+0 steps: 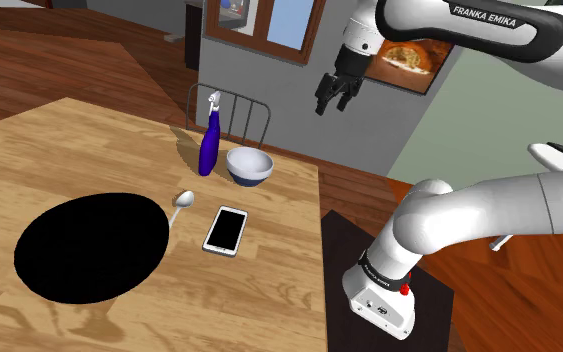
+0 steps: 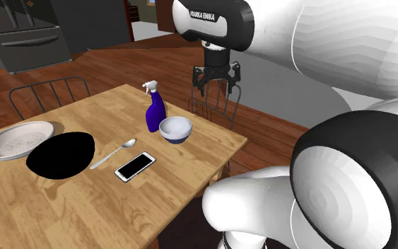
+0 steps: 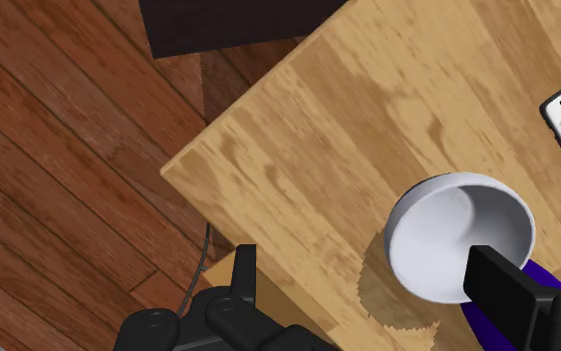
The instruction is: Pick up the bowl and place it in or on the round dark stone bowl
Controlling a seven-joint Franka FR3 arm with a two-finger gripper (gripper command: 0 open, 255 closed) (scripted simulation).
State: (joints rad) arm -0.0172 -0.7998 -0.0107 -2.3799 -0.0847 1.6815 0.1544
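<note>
A white bowl (image 1: 250, 166) with a blue base stands upright on the wooden table (image 1: 279, 280), close to the far corner; it also appears as the white bowl (image 2: 175, 129) and from above as the bowl (image 3: 457, 235). The round dark bowl (image 1: 92, 246) lies nearer the shoulder view's left, seen too as the dark bowl (image 2: 61, 155). My black gripper (image 1: 336, 97) hangs open high above the table's far corner, up and right of the white bowl, holding nothing. The gripper (image 2: 217, 88) is in the second exterior view. In the wrist view one finger (image 3: 512, 289) overlaps the bowl's rim.
A blue spray bottle (image 1: 210, 137) stands right beside the white bowl. A spoon (image 1: 180, 205) and a phone (image 1: 226, 229) lie between the two bowls. A pale plate (image 2: 18, 139) sits past the dark bowl. A chair (image 1: 231, 113) stands behind the table.
</note>
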